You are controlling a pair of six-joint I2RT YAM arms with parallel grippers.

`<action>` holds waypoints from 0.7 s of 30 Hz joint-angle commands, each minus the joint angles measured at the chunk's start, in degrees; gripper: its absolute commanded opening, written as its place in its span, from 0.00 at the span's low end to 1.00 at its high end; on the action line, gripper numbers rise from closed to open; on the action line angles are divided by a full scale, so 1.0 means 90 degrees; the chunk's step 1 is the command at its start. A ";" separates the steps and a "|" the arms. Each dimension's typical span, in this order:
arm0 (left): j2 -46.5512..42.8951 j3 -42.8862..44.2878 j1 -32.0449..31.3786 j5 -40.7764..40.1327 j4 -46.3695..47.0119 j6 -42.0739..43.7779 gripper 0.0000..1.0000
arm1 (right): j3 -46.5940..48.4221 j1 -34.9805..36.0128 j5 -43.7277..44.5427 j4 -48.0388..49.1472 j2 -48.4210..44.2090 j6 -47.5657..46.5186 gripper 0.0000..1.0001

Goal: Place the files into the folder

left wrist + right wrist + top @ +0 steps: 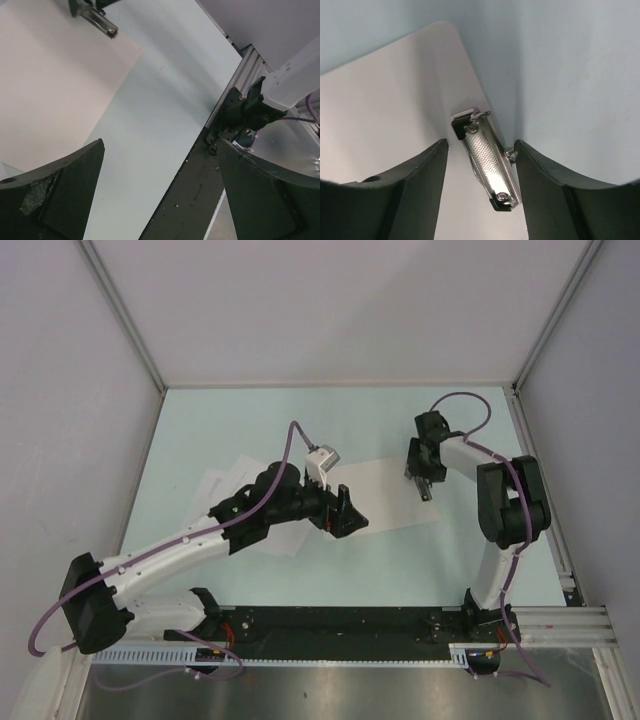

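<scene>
The folder (385,498) is a plain white board lying flat mid-table, with its metal clip (426,487) on the right short edge. My right gripper (426,480) hangs over that clip. In the right wrist view its open gripper (480,170) straddles the clip (487,160) on the folder (390,115). My left gripper (350,516) is open and empty over the folder's left end; in the left wrist view (160,190) the folder (55,80) and clip (100,24) lie ahead. The files (222,483) lie left of the folder, partly hidden under my left arm.
Grey walls with aluminium posts (120,310) enclose the pale table on three sides. A black base strip (330,625) and a rail (560,620) run along the near edge. The right arm's base (247,107) shows in the left wrist view.
</scene>
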 commanded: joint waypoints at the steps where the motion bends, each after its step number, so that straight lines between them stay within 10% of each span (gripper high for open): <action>1: 0.0044 0.0021 -0.0034 -0.0667 -0.0050 0.0020 1.00 | -0.0130 0.0376 0.1417 -0.0798 -0.0854 -0.0289 0.64; 8: 0.0592 -0.0144 0.0403 -0.1344 0.0561 -0.1159 0.99 | -0.0686 0.0748 0.1265 -0.0595 -0.1597 -0.0621 0.81; 21: -0.0334 -0.1032 0.1313 -0.1577 0.0350 -0.1445 0.98 | -0.0677 0.0875 0.1175 0.0011 -0.0670 -0.0973 0.69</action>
